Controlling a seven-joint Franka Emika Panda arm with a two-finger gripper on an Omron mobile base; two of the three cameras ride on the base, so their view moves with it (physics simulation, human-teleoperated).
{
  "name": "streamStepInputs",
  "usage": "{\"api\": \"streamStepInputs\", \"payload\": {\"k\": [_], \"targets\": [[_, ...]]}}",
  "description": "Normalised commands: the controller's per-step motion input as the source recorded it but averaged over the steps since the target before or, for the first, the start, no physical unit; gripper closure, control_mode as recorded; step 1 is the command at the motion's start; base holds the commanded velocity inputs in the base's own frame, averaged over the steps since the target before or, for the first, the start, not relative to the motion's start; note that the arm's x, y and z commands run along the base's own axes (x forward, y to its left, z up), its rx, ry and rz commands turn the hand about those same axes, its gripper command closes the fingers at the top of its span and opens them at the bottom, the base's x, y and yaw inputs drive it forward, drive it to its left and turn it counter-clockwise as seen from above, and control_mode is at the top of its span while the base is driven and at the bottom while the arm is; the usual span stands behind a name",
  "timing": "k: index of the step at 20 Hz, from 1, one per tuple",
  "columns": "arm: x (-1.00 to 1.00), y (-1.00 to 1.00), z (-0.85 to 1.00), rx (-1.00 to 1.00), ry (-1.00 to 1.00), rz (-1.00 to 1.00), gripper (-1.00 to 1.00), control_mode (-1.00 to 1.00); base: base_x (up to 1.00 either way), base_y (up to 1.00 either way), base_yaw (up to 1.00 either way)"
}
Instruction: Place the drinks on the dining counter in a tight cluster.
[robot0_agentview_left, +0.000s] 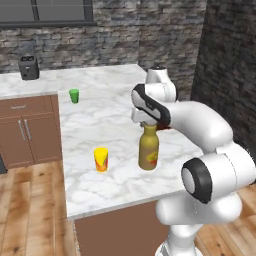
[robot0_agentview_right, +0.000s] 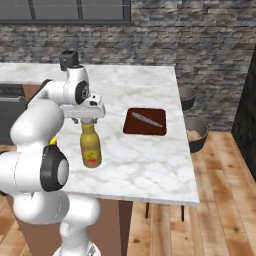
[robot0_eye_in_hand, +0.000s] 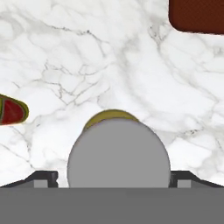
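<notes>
While the mustard-amber bottle (robot0_agentview_left: 148, 150) stands upright near the dining counter's (robot0_agentview_left: 105, 115) front edge, the gripper (robot0_agentview_right: 88, 120) hangs just over its grey cap (robot0_eye_in_hand: 118, 153), jaws spread wide and holding nothing, apparently so the bottle stays where it stands.

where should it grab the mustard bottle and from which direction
Probably by the narrow neck just under the grey cap, coming straight down. The mustard bottle stands upright on the dining counter and its body is wide; the gripper already sits directly above, jaws open.
</notes>
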Motion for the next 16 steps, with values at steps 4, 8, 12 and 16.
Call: {"api": "streamStepInputs", "payload": {"k": [4, 8, 12, 16], "targets": [[-0.16, 0.00, 0.44, 0.00, -0.08, 0.00, -1.00, -1.00, 0.00, 0.00, 0.00], [-0.33, -0.06, 0.47, 0.00, -0.07, 0.00, -1.00, -1.00, 0.00, 0.00, 0.00], [-0.74, -0.23, 0.15, 0.01, -0.01, -0.02, -1.00, -1.00, 0.00, 0.00, 0.00], [-1.00, -0.24, 0.01, 0.02, 0.00, -0.02, -1.00, -1.00, 0.00, 0.00, 0.00]]}}
